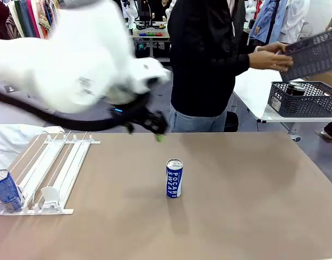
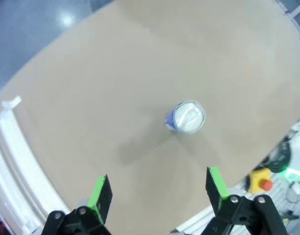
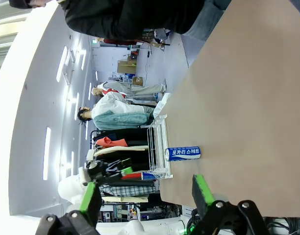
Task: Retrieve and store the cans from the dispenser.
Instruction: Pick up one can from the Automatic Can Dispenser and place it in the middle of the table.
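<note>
The blue can [image 1: 174,177] stands upright by itself in the middle of the table [image 1: 247,216], silver top up, with nothing touching it. Seen from the left wrist, it sits below and a little ahead of the left gripper [image 2: 157,176], whose jaws are spread wide apart and hold nothing. From the front that gripper [image 1: 155,132] is a blur. It seems to hang above the can, towards the far side, but I couldn't swear to the height.

Well off to the robot's left of the can lies the dispenser [image 1: 46,173], the white wire rack. A second blue can [image 1: 6,190] waits at its low end, against the stoppers. The right gripper [image 3: 145,183] is also some way off from the middle can, jaws apart and empty.

Beyond the can, at the far side of the table, a person holds a grey mesh basket [image 1: 312,51] up in the air. A second basket [image 1: 304,100] rests on a side table to the right of the can and beyond it.

To my eye one can is out of the rack but not yet stored. Next, a basket needs to come within reach of that can. Failing that, the left arm should go over to the rack, jaws wide, and line up squarely on the waiting can.
</note>
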Controlling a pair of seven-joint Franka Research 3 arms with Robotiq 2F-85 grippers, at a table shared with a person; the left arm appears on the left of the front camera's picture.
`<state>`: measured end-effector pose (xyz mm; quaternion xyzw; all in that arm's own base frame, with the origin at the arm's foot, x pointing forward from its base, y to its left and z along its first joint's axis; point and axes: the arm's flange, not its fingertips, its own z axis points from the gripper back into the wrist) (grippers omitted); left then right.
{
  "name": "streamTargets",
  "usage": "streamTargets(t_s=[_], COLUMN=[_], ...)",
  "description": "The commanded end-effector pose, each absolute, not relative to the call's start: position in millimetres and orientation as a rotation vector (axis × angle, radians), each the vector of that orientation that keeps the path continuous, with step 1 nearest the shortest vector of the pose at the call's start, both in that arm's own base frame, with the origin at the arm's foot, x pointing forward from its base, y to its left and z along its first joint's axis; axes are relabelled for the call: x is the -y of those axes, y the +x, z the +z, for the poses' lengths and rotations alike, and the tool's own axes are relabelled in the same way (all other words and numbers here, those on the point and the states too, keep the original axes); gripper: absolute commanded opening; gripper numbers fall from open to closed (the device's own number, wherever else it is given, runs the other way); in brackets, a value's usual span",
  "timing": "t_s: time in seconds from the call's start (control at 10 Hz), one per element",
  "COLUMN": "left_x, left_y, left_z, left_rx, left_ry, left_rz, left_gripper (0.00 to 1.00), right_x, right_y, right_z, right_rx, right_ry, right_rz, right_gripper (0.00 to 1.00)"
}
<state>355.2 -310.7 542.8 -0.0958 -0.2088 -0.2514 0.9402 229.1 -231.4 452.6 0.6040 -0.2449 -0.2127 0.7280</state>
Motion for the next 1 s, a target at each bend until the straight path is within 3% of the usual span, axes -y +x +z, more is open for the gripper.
streamTargets(t_s=[0.0, 0.2, 0.4, 0.6, 0.9], left_x=[180, 68, -36, -110, -149], left_y=[340, 327, 317, 312, 299], left_z=[556, 578, 581, 546, 491], left_rx=[0.431, 0.483, 0.442, 0.435, 0.573], left_ry=[-0.352, -0.421, -0.581, -0.966, -1.161], left_rz=[-0.395, -0.169, -0.057, -0.141, 0.065], left_gripper=[1.0, 1.0, 1.0, 1.0, 1.0], right_x=[232, 232, 232, 232, 232], right_y=[225, 225, 225, 225, 225], right_z=[453, 453, 453, 453, 453], right_rx=[0.533, 0.533, 0.533, 0.533, 0.533], right_ry=[1.322, 1.322, 1.322, 1.322, 1.322], right_rz=[-0.45, -0.45, -0.45, -0.45, -0.45], right_gripper=[1.0, 1.0, 1.0, 1.0, 1.0])
